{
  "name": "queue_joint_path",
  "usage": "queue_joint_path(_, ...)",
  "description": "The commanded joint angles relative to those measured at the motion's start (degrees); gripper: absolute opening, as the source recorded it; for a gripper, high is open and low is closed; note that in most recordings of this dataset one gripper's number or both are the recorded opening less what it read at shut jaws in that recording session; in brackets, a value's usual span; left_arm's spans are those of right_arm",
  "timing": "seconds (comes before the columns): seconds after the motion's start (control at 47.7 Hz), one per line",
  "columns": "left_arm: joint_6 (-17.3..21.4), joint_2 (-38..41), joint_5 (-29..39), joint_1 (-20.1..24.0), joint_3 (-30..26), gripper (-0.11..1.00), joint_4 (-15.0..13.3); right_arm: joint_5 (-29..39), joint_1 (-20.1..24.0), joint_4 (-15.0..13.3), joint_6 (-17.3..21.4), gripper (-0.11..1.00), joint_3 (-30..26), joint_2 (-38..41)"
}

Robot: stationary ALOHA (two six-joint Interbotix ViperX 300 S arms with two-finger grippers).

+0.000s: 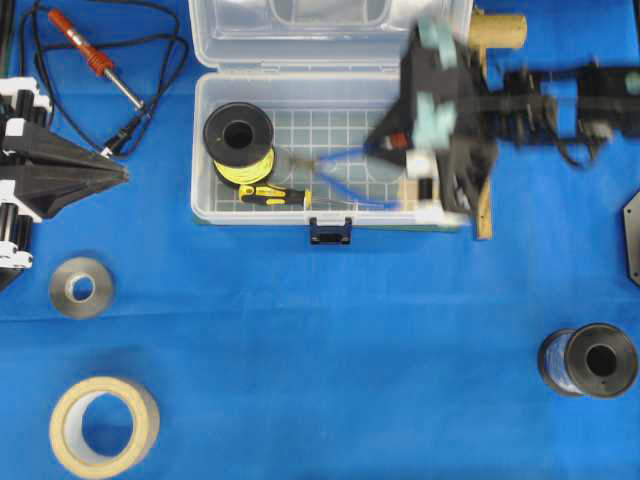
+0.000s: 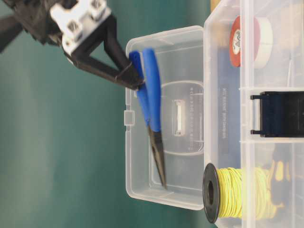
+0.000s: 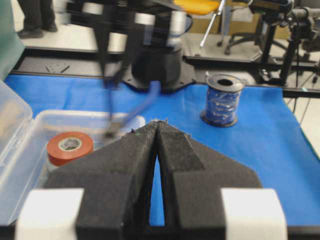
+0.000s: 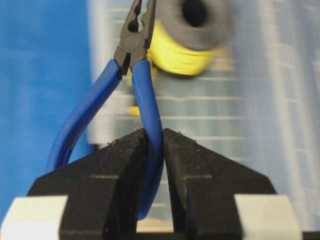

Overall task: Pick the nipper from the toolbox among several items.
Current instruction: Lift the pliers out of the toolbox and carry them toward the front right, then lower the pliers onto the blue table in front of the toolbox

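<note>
From overhead, my right gripper (image 1: 405,140) hangs blurred over the toolbox (image 1: 215,205), the nipper (image 1: 350,168) trailing from my jaws toward the yellow wire spool (image 1: 238,140). At table level, my jaws clench one blue handle so the pointed tip dangles clear of the box. My right wrist view confirms that single-handle pinch. My left gripper (image 3: 158,131) rests clenched on nothing, above the blue surface (image 3: 260,150); chairs stand beyond.
</note>
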Motion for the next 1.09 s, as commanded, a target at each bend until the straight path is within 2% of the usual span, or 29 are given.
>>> queue_joint_path(0.0, 0.09, 0.35, -0.26, 0.18, -0.62, 0.0, -0.09, -2.72, 3.6, 0.09, 0.88, 0.13, 0.09, -1.58)
queue_joint_path(0.126, 0.09, 0.26, -0.26, 0.18, -0.62, 0.0, -0.09, -6.24, 8.09, 0.09, 3.08, 0.13, 1.41, 0.53)
queue_joint_path(0.44, 0.09, 0.26, -0.44, 0.18, -0.62, 0.0, -0.09, -13.1, 13.27, 0.18, 9.49, 0.13, 1.67, 13.45)
queue_joint_path(0.734, 0.09, 0.18, -0.62, 0.18, -0.7, 0.0, -0.09, -15.21, 15.73, 0.7, 13.54, 0.13, -0.18, 23.99)
queue_joint_path(1.069, 0.09, 0.26, -0.7, 0.18, -0.62, 0.0, -0.09, -14.06, 15.82, 1.05, 15.12, 0.14, -0.26, 26.46)
